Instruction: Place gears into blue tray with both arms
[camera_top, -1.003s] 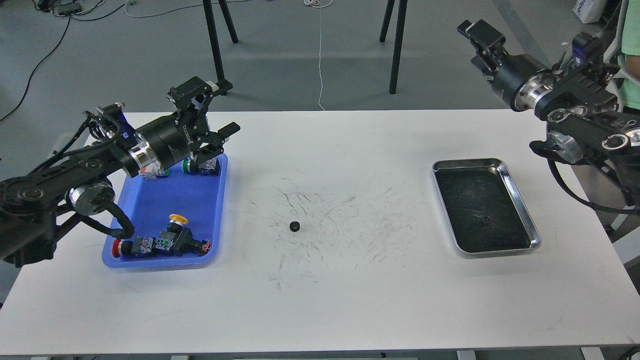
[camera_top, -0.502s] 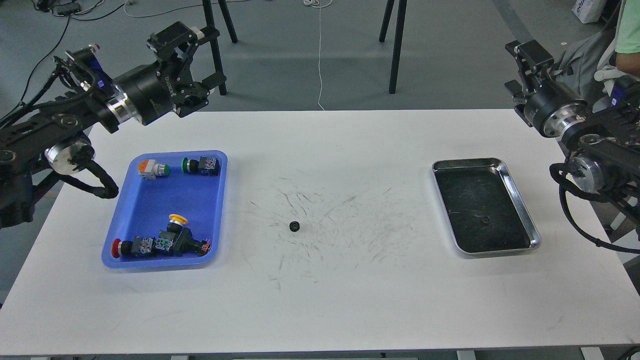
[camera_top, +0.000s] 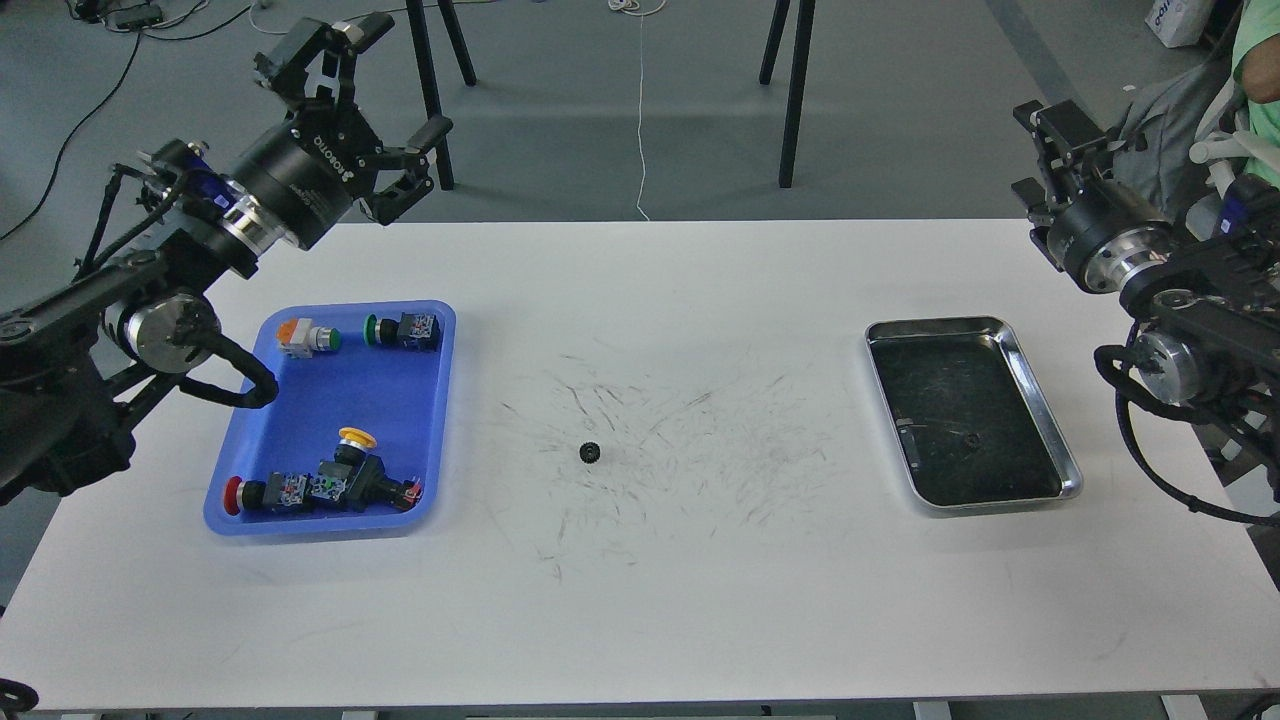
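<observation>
One small gear (camera_top: 590, 453) is lying alone in the middle of the white counter (camera_top: 700, 600), and another gear (camera_top: 969, 439) is sitting in the steel tray (camera_top: 1045, 395), so neither is in the blue tray (camera_top: 300, 400) yet. Our left claw (camera_top: 385, 105) is hanging wide open and empty above the far left edge; our right claw (camera_top: 1050, 150) is open and empty too. We are thinking each claw should come straight down over its near gear and pinch gently, since the gears are tiny and could slip.

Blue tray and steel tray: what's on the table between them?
Head view: one gear on bare scuffed table, between blue tray and steel tray.
</observation>
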